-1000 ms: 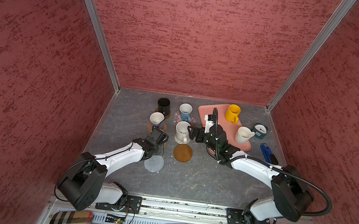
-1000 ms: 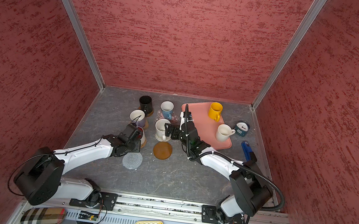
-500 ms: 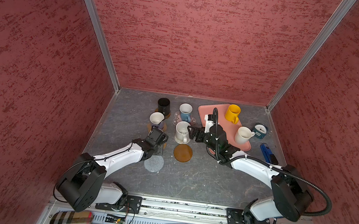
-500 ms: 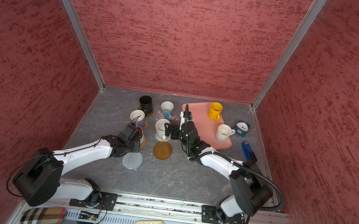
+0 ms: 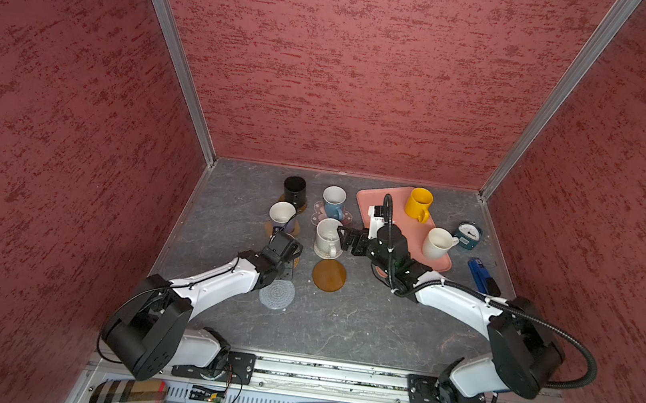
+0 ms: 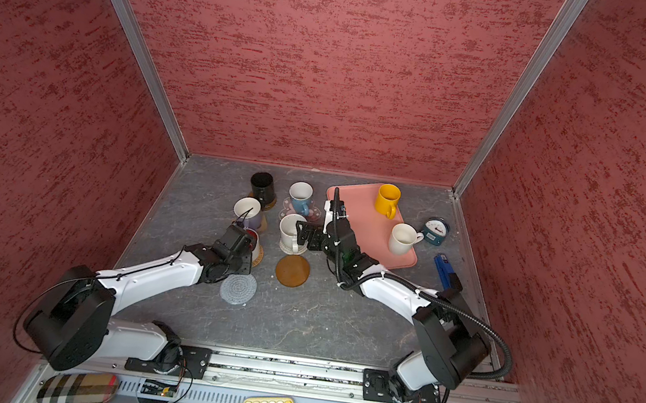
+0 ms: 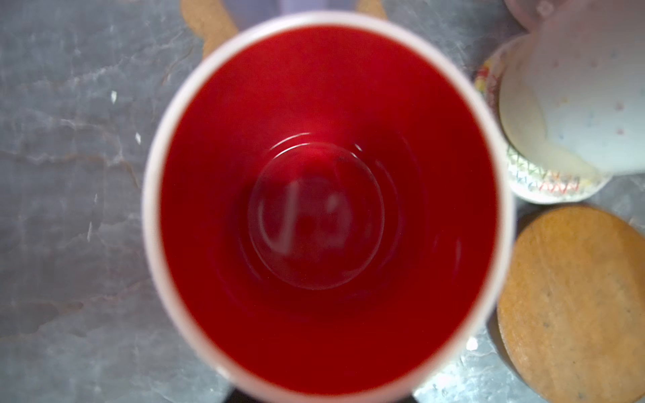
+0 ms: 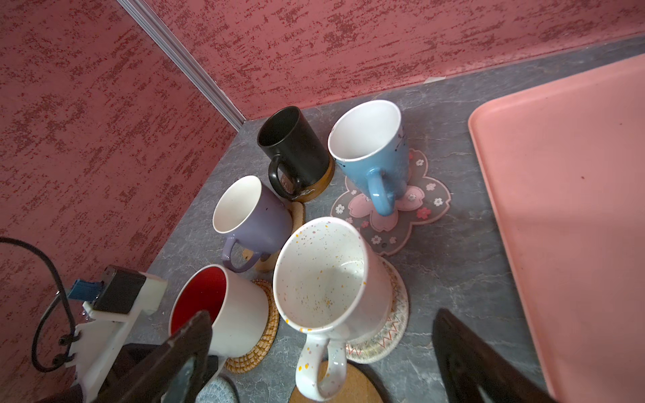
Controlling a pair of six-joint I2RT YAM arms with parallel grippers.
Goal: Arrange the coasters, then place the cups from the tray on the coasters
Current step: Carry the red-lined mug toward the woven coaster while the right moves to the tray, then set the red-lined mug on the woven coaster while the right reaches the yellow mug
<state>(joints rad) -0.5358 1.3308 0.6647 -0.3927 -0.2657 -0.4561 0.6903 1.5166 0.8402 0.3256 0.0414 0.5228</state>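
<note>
Evidently the step in hand is setting down the white mug with the red inside [image 7: 324,209]: it stands upright on a straw woven coaster [image 8: 268,331], with the left pincer [image 5: 285,246] directly above it. The left wrist view looks straight down into the mug and shows no fingers, so whether that pincer grips the rim or has let go cannot be told. The right pincer [image 5: 346,239] stands wide and holds nothing, its fingers above and to the right of the speckled mug [image 5: 327,234], which sits on a patterned beige round [image 8: 391,314]. The black, light blue and lavender mugs each have a coaster too.

Two cups stand on the pink tray [image 6: 370,227], the yellow mug [image 5: 418,203] and the cream mug [image 5: 436,243]. Two coasters lie bare on the counter [image 5: 339,330]: a brown disc [image 5: 329,275] and a grey woven round [image 5: 277,294] (the latter partly under the left arm). The next move probably calls for the left pincer to lift straight up clear of the rim, while the right goes to the tray for a cup
</note>
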